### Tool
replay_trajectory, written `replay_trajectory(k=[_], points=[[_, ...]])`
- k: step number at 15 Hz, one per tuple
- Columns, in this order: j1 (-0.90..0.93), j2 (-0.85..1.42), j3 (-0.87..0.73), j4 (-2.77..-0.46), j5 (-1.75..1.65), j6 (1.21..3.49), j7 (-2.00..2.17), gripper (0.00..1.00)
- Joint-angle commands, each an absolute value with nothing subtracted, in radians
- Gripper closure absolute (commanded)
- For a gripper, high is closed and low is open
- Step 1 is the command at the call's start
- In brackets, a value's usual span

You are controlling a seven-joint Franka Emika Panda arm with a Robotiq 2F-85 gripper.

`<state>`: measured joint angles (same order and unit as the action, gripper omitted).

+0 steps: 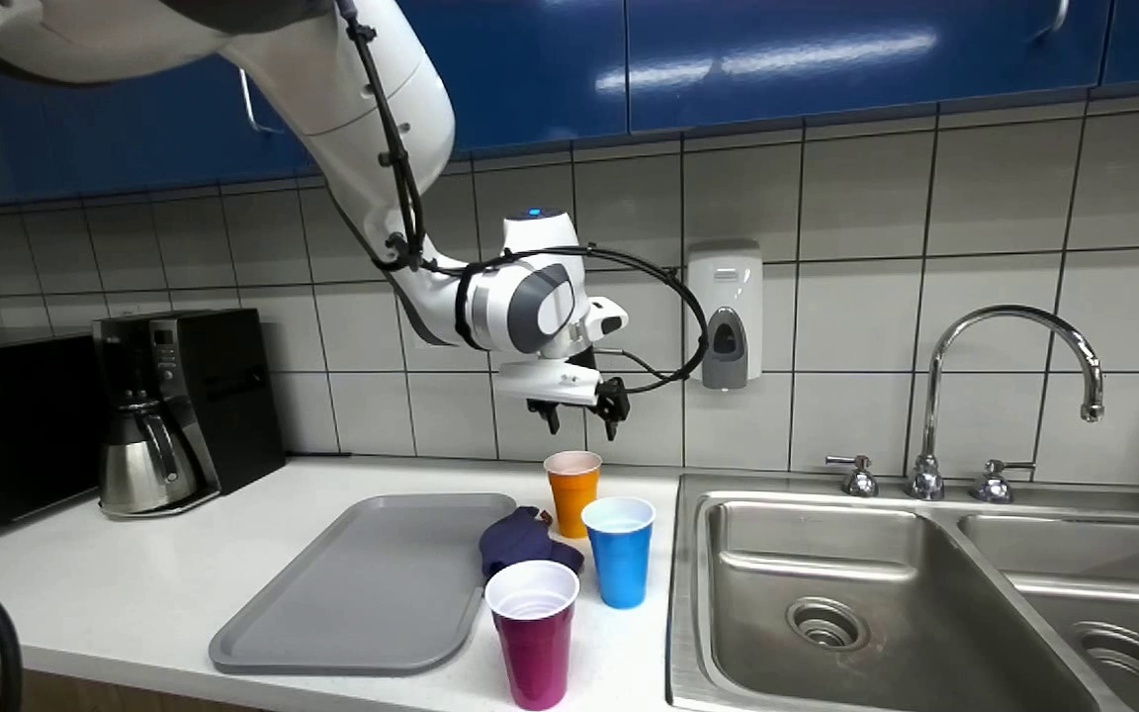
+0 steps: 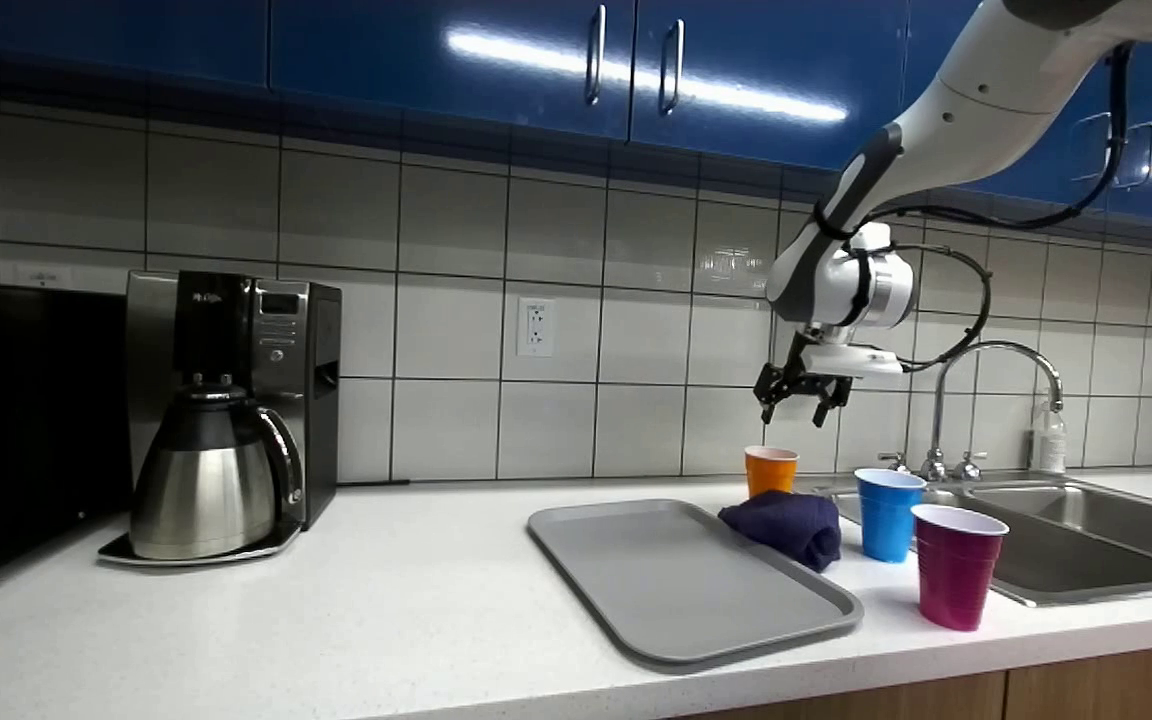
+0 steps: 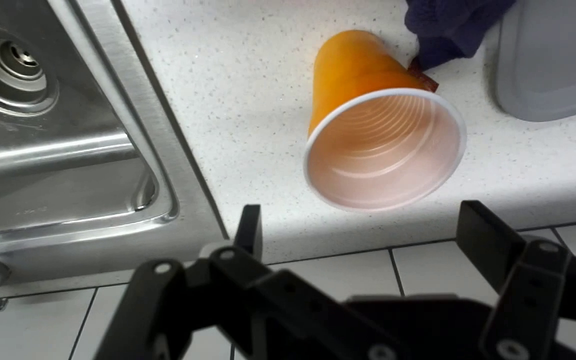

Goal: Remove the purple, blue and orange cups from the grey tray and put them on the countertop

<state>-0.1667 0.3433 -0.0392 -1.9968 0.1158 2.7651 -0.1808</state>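
The orange cup (image 1: 574, 499), the blue cup (image 1: 621, 562) and the purple cup (image 1: 538, 655) stand upright on the bench (image 2: 386, 620), off the grey tray (image 2: 676, 580) and spread from back edge to front edge: orange nearest the back, blue between and near the brushed steel sink (image 1: 688, 593), purple nearest the front. All three look like thin plastic, tapering downward, glossy outside, with a pale rim and inside; in the wrist view fine rings line the orange one's peach-tinted wall. The tray is a flat, matt rectangle with rounded corners and a low lip, one end close to the bench's front edge. A crumpled dark blue cloth (image 2: 786, 528) lies at its side, between it and the blue cup. The bench is smooth white with fine specks, and shiny tiles (image 2: 451, 330) with dark joints rise along its back edge. Above the orange cup, apart from it, is the gripper (image 1: 582, 431), its blocky black fingers (image 3: 490, 247) spread wide with only air between them.
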Motion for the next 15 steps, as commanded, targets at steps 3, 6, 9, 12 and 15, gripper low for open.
replay_trajectory(k=[3,6,9,12,15], points=[[-0.121,0.146,-0.038,-2.175,0.094,2.76,-0.142,0.0],[-0.09,0.054,-0.033,-2.253,0.092,2.761,-0.132,0.0],[-0.054,-0.044,-0.026,-2.334,0.082,2.762,-0.115,0.0],[-0.023,-0.135,-0.015,-2.406,0.057,2.754,-0.086,0.0],[-0.007,-0.22,0.007,-2.47,0.015,2.744,-0.037,0.0]])
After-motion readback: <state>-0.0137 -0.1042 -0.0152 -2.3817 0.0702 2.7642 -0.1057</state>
